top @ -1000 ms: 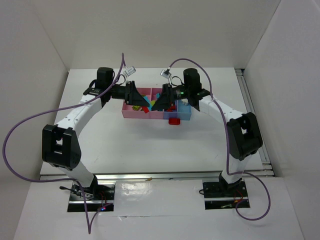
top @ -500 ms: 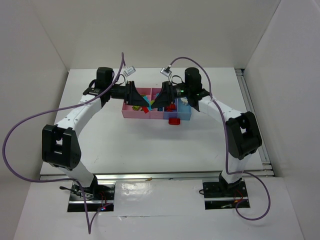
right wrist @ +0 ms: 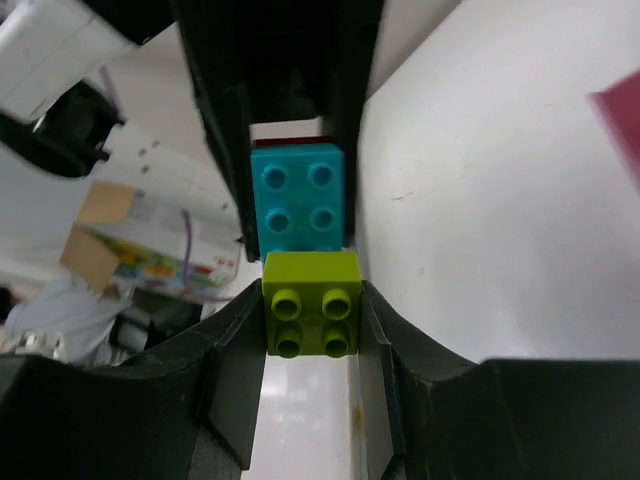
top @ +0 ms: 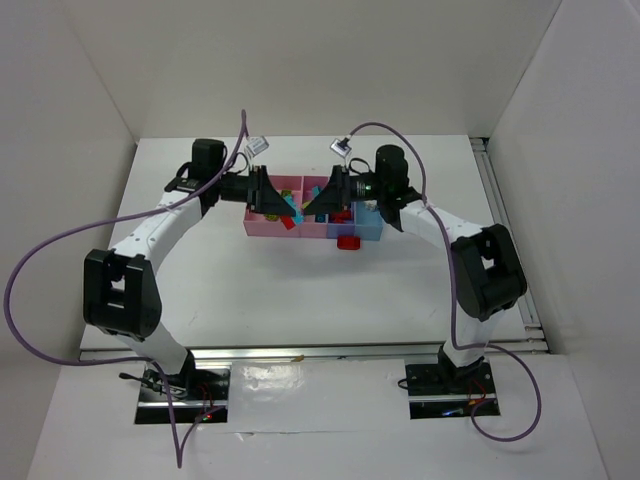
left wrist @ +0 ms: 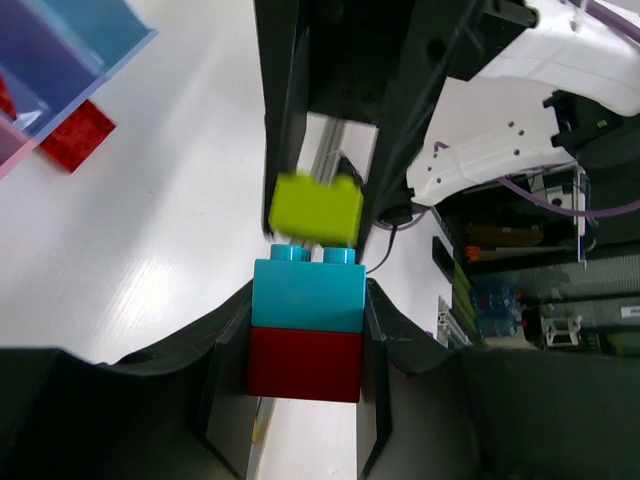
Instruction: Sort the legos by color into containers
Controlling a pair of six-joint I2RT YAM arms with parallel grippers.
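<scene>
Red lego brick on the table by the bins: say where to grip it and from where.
Probably from straight above, tool closing on the left and right walls of the red plastic lego brick: it lies alone on the table, the purple-blue bin close behind.

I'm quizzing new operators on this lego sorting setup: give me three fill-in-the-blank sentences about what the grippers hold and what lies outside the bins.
The left gripper holds a cyan brick stacked on a ___ one.
The right gripper holds the lime green brick, which shows ___ studs.
A loose red brick lies on the ___, outside the containers.
Missing words: red; four; table.
</scene>
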